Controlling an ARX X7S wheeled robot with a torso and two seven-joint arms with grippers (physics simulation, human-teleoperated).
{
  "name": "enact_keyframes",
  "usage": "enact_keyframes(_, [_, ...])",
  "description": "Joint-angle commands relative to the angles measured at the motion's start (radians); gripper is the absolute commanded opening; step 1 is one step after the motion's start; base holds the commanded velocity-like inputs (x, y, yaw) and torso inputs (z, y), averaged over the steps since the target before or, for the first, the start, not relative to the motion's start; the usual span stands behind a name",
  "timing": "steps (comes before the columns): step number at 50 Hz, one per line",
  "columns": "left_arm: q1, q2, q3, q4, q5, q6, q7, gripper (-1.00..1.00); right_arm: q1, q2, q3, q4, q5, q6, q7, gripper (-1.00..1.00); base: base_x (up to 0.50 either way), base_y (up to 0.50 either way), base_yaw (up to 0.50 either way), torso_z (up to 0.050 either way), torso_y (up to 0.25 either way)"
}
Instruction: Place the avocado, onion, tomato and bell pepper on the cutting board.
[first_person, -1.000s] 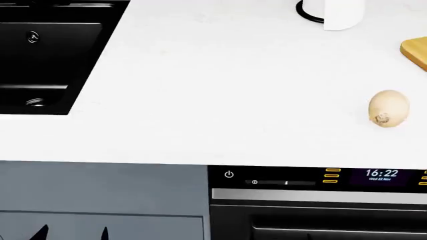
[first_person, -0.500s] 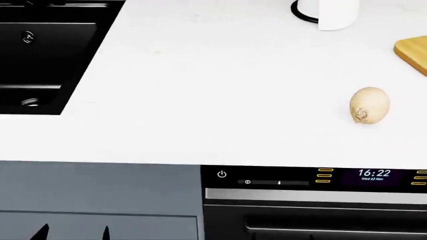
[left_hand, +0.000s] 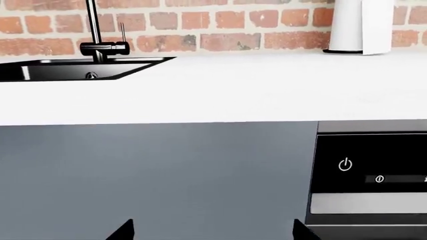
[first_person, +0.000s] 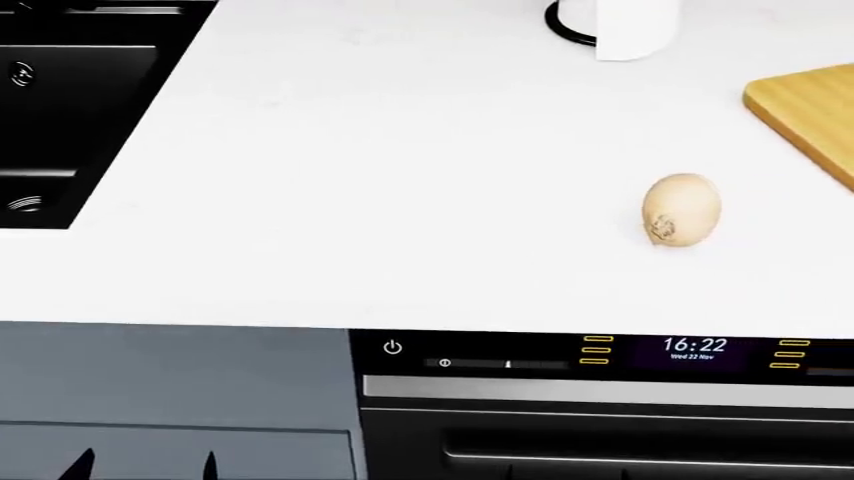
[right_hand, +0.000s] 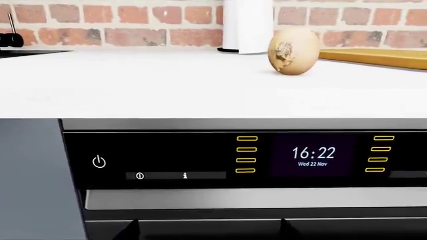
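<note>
White countertop (first_person: 400, 170) filled most of the head view, with grey cabinet front (first_person: 160, 400) below at left and black oven panel (first_person: 587, 355) below at right, clock reading 16:22. Black sink (first_person: 54, 110) sat sunk into counter at far left, cut by the frame edge. Red brick wall (left_hand: 200, 25) showed only in both wrist views, behind the counter.

Onion (first_person: 681, 209) lay on bare counter, right of centre, root tuft toward the front edge, near but apart from cutting board (first_person: 807, 115). Board seen as one rounded corner only, rest cut off at the right edge. White cylinder on a dark round base (first_person: 621, 25) stood at the back, top cropped.

Right wrist view looked level across the counter: onion (right_hand: 294, 51) in front of white cylinder (right_hand: 248, 26), board (right_hand: 373, 56) as a thin yellow strip behind and beside it. Left wrist view showed black faucet (left_hand: 99, 35) over sink rim (left_hand: 73, 70); no onion or board there.

Avocado, tomato, bell pepper not visible anywhere.

Left gripper (left_hand: 212, 234): only two dark tips well apart at the frame edge, nothing between, so released. Same tips (first_person: 147, 465) low in the head view. Right gripper (right_hand: 210, 227): dark shapes merged with the oven front, state could not be told.
</note>
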Motion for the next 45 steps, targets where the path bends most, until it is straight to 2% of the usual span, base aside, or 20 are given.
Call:
enact_keyframes(1, [-0.017,0.010,-0.017,-0.024,-0.002,-0.009,-0.002,1.00,0.011,-0.007,0.009,0.013,0.006,-0.004,-0.027,1.00,0.00,-0.18,0.00,0.000,0.000])
enact_keyframes(45, [-0.028,-0.034,0.034,-0.059,-0.027,0.015,-0.050,1.00,0.042,0.024,-0.041,0.067,0.045,-0.032,0.017,1.00,0.00,-0.18,0.00,0.000,0.000])
